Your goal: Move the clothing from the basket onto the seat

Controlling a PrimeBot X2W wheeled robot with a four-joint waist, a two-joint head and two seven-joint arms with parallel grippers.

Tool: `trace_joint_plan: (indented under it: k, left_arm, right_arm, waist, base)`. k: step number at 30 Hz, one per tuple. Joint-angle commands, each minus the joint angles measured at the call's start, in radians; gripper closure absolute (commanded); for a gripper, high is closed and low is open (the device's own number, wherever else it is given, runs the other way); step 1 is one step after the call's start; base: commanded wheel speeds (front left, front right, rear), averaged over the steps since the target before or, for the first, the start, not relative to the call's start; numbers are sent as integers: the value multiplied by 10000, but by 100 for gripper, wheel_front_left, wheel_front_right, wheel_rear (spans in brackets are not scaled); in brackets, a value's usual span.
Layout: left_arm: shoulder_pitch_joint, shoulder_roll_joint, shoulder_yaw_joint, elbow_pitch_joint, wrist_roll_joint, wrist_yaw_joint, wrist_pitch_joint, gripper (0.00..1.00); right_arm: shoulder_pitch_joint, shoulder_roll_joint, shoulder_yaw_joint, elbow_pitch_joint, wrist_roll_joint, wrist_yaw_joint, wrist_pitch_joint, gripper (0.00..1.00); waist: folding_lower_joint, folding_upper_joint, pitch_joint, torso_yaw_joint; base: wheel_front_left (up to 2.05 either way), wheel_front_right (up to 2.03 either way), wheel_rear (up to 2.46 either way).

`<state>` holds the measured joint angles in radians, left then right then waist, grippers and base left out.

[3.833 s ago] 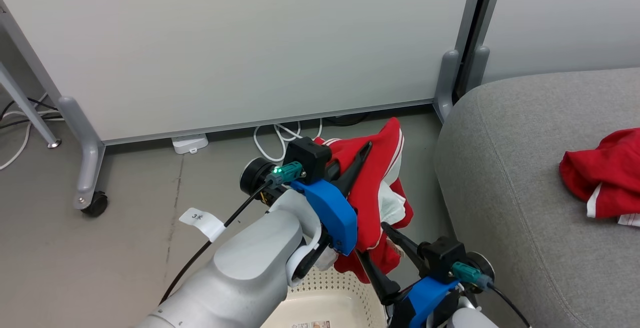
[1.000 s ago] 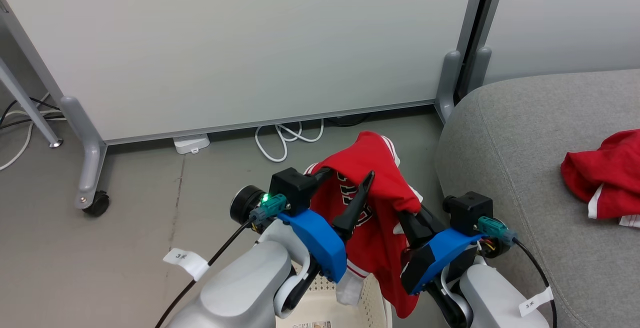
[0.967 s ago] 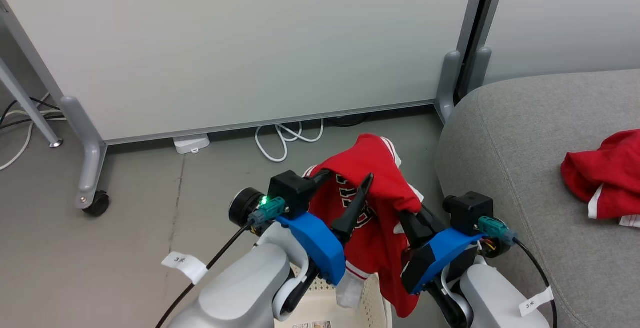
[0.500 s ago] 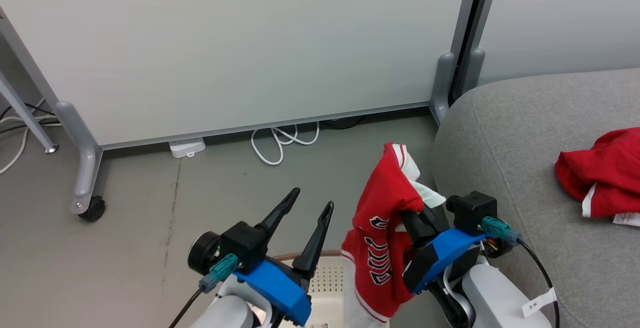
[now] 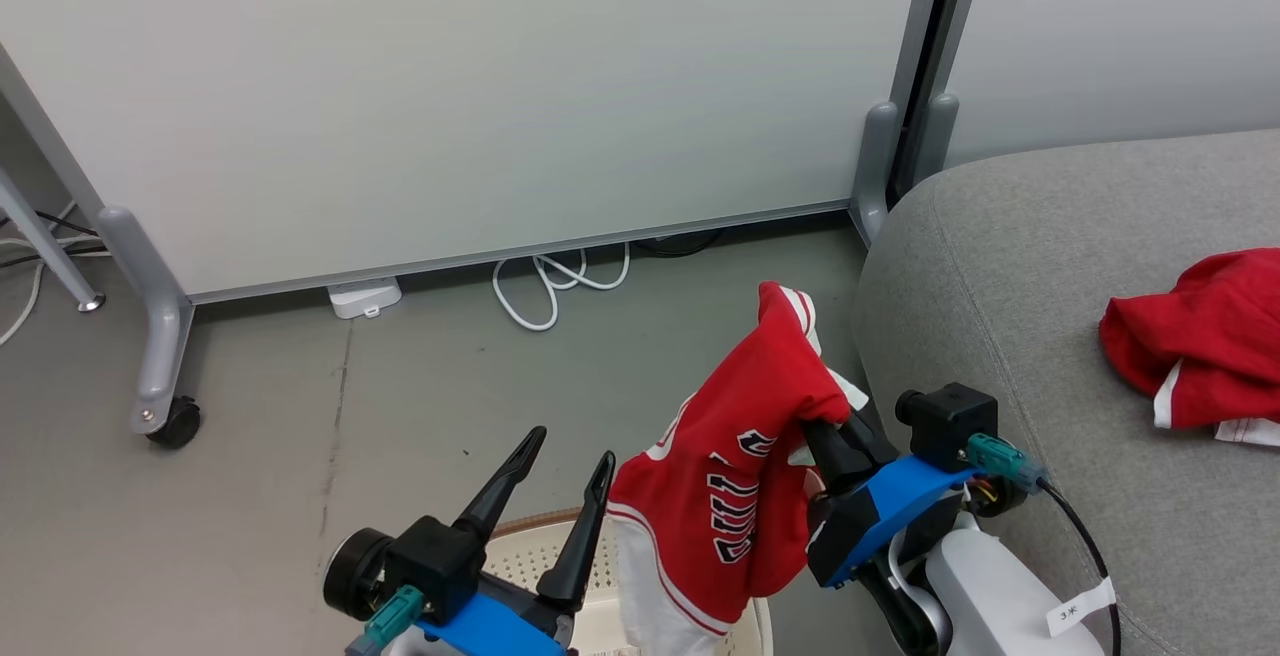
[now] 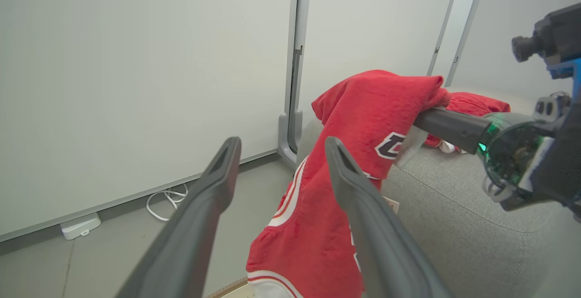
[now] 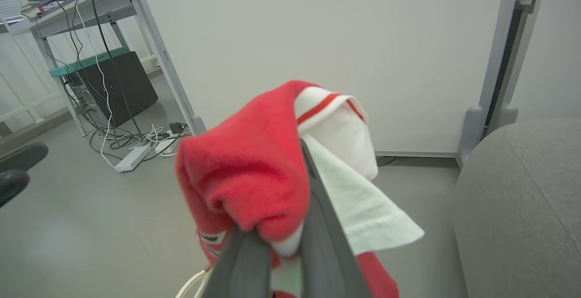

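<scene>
Head view: right gripper (image 5: 828, 441) at lower centre-right, its fingers pressed together on a bunched fold of the lettered red jersey (image 5: 730, 476). The right wrist view agrees, with red cloth and a white lining flap pinched between the two dark fingers. The jersey hangs free from that pinch, its black-and-white lettering facing the camera. Its white-striped hem trails to the bottom edge of the frame, over the right side of the laundry basket (image 5: 520, 526); I cannot tell whether it touches the basket. Left gripper (image 5: 570, 446) at lower centre, fingers spread wide and holding nothing, just left of the hanging cloth and above the basket rim. Grey couch (image 5: 1000, 266) takes up the right of the frame. A second red garment (image 5: 1190, 346) with white trim lies crumpled on its cushion at the far right edge, so I judge that piece delivered. The held jersey is beside the couch's rounded edge but not over the cushion. My reading is about halfway or a little past: one piece down, one lifted and in the air. What is left is to carry it rightward over the seat and release it. Most of the basket's inside is hidden behind the gripper and hem, so I cannot tell if anything more waits there.
</scene>
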<state>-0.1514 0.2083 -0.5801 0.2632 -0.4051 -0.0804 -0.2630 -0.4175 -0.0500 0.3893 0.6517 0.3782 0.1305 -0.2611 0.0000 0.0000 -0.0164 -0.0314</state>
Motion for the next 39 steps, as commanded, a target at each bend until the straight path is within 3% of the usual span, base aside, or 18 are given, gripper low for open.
trace_joint_plan:
  k: [1,9,18,39]
  left_arm:
    - [236,-63,244,-111,188,-94,-26,0]
    - [589,-321,806,-177,622,-340,-26,0]
    - [660,-553,1034,-182,848,-459,-26,0]
    - [546,-675,908,-312,877,-532,-27,0]
  right_arm:
    - [116,-9,-27,-63,29,6,-58,100]
    - [69,-9,20,-29,39,6,-58,100]
    - [-26,-9,-24,-48,43,6,-60,100]
    - [-45,-4,-195,-23,-71,6,-59,100]
  waist:
    - [0,0,-1,-27]
    - [0,0,59,-298]
    - [0,0,95,-1077]
    - [0,0,233,-3973]
  base:
    - [0,0,0]
    - [0,0,0]
    - [0,0,0]
    - [0,0,0]
